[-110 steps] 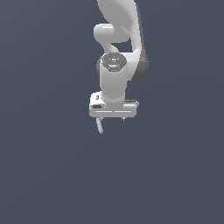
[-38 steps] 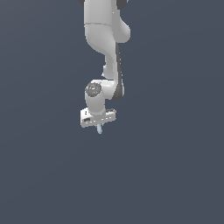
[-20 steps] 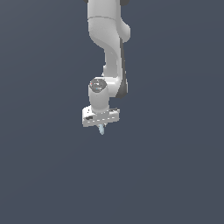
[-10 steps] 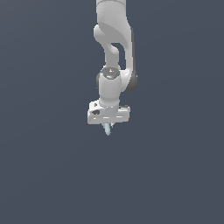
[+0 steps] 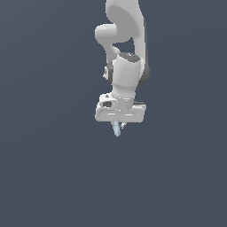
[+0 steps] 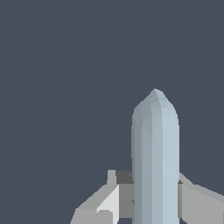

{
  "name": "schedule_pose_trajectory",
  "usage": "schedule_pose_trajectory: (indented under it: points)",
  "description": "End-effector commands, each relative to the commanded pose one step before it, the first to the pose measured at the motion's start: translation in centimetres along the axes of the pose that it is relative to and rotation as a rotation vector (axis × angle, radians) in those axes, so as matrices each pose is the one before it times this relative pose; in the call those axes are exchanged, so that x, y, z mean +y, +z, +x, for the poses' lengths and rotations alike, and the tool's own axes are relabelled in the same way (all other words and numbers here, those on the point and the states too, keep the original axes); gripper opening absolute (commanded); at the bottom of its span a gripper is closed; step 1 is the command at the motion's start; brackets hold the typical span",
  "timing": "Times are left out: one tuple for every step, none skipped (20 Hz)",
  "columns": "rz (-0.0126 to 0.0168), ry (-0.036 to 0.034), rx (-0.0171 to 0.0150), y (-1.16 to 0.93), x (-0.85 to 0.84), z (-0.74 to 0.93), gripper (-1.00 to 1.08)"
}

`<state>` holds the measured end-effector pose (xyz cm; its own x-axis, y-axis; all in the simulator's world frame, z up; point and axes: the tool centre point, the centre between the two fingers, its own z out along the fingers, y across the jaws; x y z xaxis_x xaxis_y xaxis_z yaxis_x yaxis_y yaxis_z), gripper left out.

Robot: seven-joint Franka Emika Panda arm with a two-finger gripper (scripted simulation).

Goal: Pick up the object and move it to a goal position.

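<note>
The gripper (image 5: 119,127) is seen pointed straight down in the ext. view, hung under the white arm (image 5: 126,75) against a flat dark grey-blue backdrop. It is clamped on the object (image 5: 116,129), a small pale light-blue elongated piece. The piece is held roughly upright betw. the fingers; only its lower end is seen poking out below the wide white hand body, and it is much narrower than that body. One finger (image 5: 122,126) is glimpsed just beside the piece, on the ext. view's right of it; the other can't be made out in that view.

In the wrist view the object (image 6: 155,162) is shown close up: a pale blue faceted bar w/ a rounded, slightly tapered tip pointing away from the hand. It is flanked by grey-white fingers (image 6: 101,205) on both sides, touching or v. nearly touching it; the exact contact can't be told at this res. The inner pad area next to the piece is rendered darker grey.

Nothing is seen under or around the hand; the piece is carried in the air.
</note>
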<state>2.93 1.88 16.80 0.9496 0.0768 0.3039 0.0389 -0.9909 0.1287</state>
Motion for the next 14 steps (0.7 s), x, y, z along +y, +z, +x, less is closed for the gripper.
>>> schedule_pose_trajectory:
  points:
    - [-0.01701,0.02154,0.02918,-1.428,-0.626,1.299,-1.0]
    - [-0.00672,0.00791,0.01116,-0.546,-0.244,0.508,-1.0]
    - [-0.00671,0.00786,0.01109,-0.543,-0.241,0.505,-1.0]
    - [-0.0067,0.00781,0.01102,-0.539,-0.24,0.503,-1.0]
    - [-0.00671,0.00779,0.01099,-0.537,-0.238,0.501,-1.0]
    - [-0.00673,0.00777,0.01097,-0.536,-0.237,0.501,-1.0]
    - [-0.00676,0.00778,0.01097,-0.536,-0.236,0.501,-1.0]
    - [-0.00679,0.00778,0.01097,-0.536,-0.236,0.501,-1.0]
    - [-0.00683,0.0078,0.011,-0.537,-0.236,0.503,-1.0]
    - [-0.00688,0.00783,0.01105,-0.539,-0.236,0.505,-1.0]
    - [-0.00694,0.00787,0.01111,-0.542,-0.237,0.508,-1.0]
    - [-0.00701,0.00792,0.01119,-0.545,-0.239,0.512,-1.0]
    - [-0.0071,0.008,0.0113,-0.551,-0.24,0.518,-1.0]
    - [-0.00719,0.00808,0.01141,-0.556,-0.242,0.523,-1.0]
